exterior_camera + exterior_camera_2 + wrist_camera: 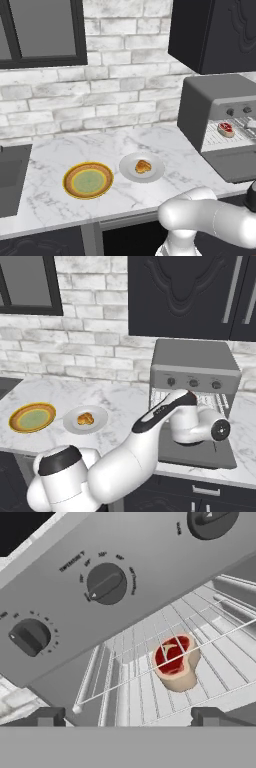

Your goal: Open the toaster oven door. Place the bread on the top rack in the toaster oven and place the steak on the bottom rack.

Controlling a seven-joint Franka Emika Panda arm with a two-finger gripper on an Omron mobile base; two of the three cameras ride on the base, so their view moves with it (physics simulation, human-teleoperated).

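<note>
The toaster oven (210,107) (195,363) stands at the right of the counter, and its door (235,167) (210,456) is folded down flat. Inside, the red steak (175,659) (226,129) lies on the bottom rack (220,677), seen through the front wire of the top rack (125,685). The bread (143,166) (85,418) sits on a white plate (131,172) on the counter, left of the oven. My gripper (129,717) is open and empty, held at the oven mouth just below the control strip and pointing at the steak.
A yellow-rimmed green plate (88,180) (32,417) lies left of the white plate. A sink (10,180) is set into the counter's left end. Black cabinets (190,296) hang above the oven. Round knobs (106,584) sit close above my hand.
</note>
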